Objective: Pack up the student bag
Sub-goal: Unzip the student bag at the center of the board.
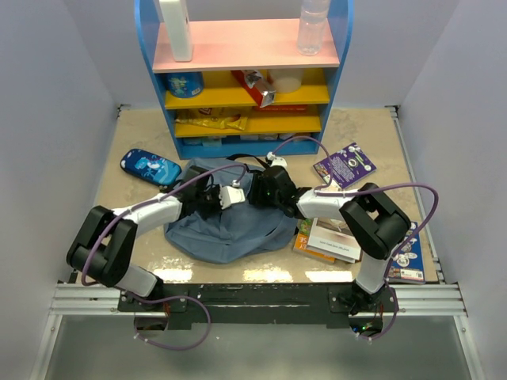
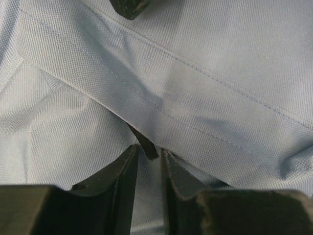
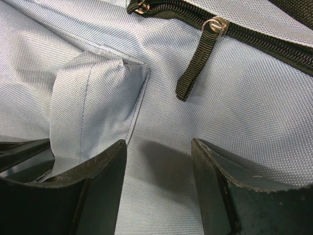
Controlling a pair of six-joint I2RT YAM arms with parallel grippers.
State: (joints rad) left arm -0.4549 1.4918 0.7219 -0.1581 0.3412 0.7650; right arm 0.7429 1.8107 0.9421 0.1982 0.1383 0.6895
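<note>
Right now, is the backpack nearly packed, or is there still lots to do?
Barely started. Done: nothing looks packed; the backpack lies flat, and its zipper looks closed where the right wrist view shows it. In hand: the left gripper is nearly closed and the right gripper partly open, down on its fabric. Left: the books, the booklet and the blue pouch lie outside it, probably waiting to go in.

student bag [image 1: 230, 233]: slate-blue | zipper pull [image 3: 195, 63]: black | pouch [image 1: 150, 167]: bright blue
</note>
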